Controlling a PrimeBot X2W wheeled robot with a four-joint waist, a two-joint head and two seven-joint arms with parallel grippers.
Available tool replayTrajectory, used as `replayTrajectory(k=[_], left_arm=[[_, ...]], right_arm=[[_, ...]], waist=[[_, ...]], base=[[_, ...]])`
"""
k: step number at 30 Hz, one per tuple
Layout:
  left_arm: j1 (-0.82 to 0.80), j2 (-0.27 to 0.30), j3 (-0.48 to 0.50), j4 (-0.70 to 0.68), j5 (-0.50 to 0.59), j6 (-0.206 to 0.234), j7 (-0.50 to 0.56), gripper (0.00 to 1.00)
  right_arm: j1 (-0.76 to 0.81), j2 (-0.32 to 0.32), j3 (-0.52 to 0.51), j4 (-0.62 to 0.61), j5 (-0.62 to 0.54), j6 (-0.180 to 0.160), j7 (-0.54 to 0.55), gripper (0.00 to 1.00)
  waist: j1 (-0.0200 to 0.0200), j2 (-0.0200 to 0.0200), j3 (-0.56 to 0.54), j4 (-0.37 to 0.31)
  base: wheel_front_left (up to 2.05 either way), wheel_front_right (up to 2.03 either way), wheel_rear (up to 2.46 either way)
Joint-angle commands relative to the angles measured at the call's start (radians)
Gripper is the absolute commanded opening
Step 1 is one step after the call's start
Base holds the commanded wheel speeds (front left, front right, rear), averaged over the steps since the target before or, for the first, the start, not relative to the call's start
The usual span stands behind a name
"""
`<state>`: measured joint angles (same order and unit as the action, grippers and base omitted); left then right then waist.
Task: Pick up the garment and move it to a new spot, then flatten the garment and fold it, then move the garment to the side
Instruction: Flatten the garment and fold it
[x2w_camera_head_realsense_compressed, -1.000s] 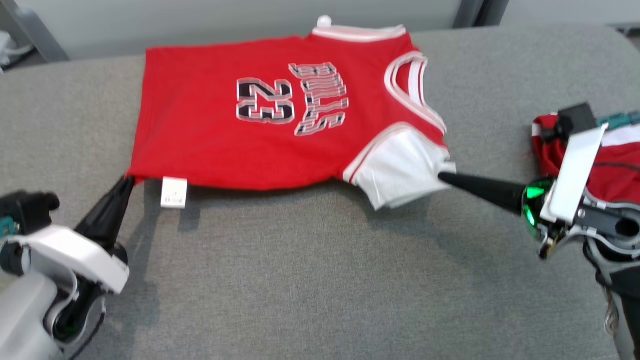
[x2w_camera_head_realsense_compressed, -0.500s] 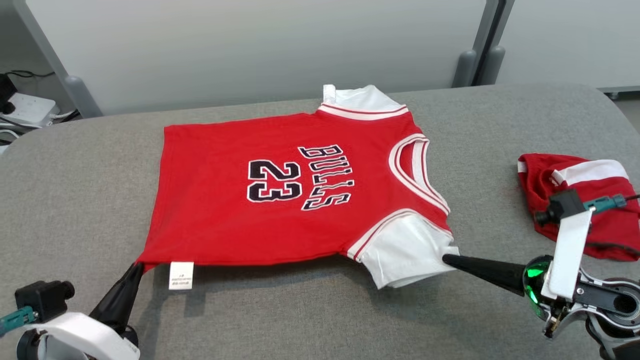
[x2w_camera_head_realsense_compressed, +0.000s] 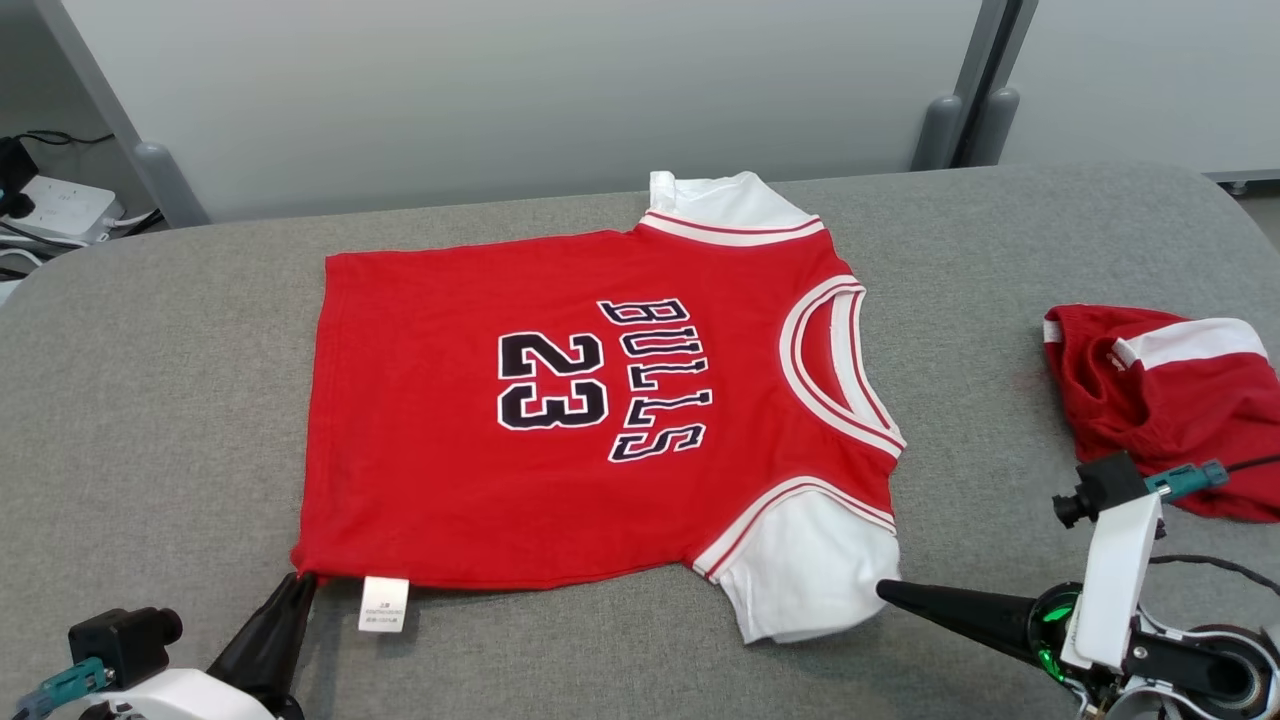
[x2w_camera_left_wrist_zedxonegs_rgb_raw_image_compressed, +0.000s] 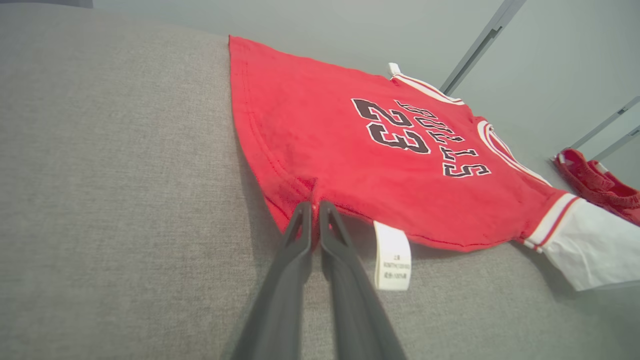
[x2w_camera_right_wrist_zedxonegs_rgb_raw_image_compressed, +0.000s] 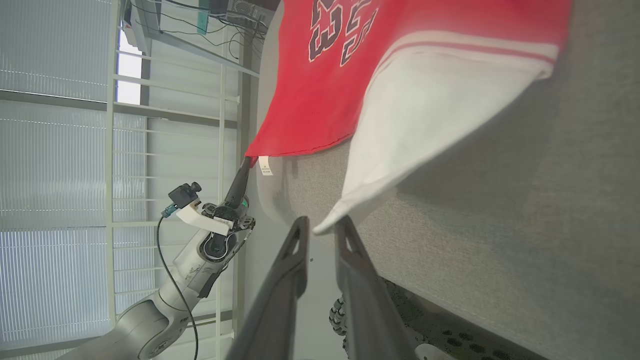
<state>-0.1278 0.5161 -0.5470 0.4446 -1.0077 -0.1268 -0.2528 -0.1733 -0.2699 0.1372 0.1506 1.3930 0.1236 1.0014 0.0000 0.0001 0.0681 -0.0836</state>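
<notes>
The garment (x2w_camera_head_realsense_compressed: 560, 400), a red jersey with "BULLS 23" and white sleeves, lies spread flat on the grey table (x2w_camera_head_realsense_compressed: 150, 400), neck to the right. My left gripper (x2w_camera_head_realsense_compressed: 300, 582) is at its near-left hem corner. In the left wrist view the left gripper (x2w_camera_left_wrist_zedxonegs_rgb_raw_image_compressed: 314, 205) has its fingers almost together, pinching that red corner of the garment (x2w_camera_left_wrist_zedxonegs_rgb_raw_image_compressed: 350, 150) beside a white label (x2w_camera_left_wrist_zedxonegs_rgb_raw_image_compressed: 392, 255). My right gripper (x2w_camera_head_realsense_compressed: 882, 590) points at the near white sleeve (x2w_camera_head_realsense_compressed: 810, 570). In the right wrist view the right gripper (x2w_camera_right_wrist_zedxonegs_rgb_raw_image_compressed: 322, 222) has its fingers parted, the sleeve's tip lying loosely between them.
A second red and white garment (x2w_camera_head_realsense_compressed: 1170, 400) lies crumpled at the table's right end. Pale wall panels with grey posts (x2w_camera_head_realsense_compressed: 940, 130) stand behind the table. Cables and a power strip (x2w_camera_head_realsense_compressed: 60, 205) sit beyond the far-left corner. The table's near edge runs close under both grippers.
The head camera has tilted up, so the whole picture shifted down. Both grippers stay at the jersey's near corners. The near sleeve now lies flatter on the table.
</notes>
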Motion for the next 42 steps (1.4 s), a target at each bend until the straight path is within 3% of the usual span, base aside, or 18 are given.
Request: replayTrajectory(k=[1,8,16,28,42], left_arm=[[-0.023,0.027,0.051,-0.007,0.008,-0.004,-0.009,1.0],[-0.003,-0.047,0.157,-0.015,0.074,-0.004,-0.009,1.0],[0.027,-0.138,0.303,-0.061,0.201,-0.004,-0.009,1.0],[0.057,-0.226,0.418,-0.128,0.353,-0.004,-0.009,1.0],[0.104,-0.311,0.518,-0.175,0.502,-0.004,-0.009,1.0]], right_arm=[[-0.002,-0.005,0.009,-0.017,-0.011,0.007,-0.012,1.0],[-0.006,0.035,-0.041,-0.021,-0.073,0.007,-0.161,1.0],[-0.058,0.073,-0.076,-0.006,-0.209,0.007,-0.5,1.0],[-0.111,0.031,0.051,0.082,-0.386,0.007,-0.96,1.0],[-0.137,-0.021,0.197,0.204,-0.524,0.007,-1.23,1.0]], waist=[[0.0,-0.0001,0.001,-0.001],[0.0,-0.0001,0.015,0.002],[0.0,-0.0001,0.019,0.011],[0.0,-0.0001,-0.005,0.011],[0.0,-0.0001,-0.058,0.008]], base=[[0.0,0.0,0.0],[0.0,0.0,0.0],[0.0,0.0,0.0],[0.0,0.0,0.0],[0.0,0.0,0.0]])
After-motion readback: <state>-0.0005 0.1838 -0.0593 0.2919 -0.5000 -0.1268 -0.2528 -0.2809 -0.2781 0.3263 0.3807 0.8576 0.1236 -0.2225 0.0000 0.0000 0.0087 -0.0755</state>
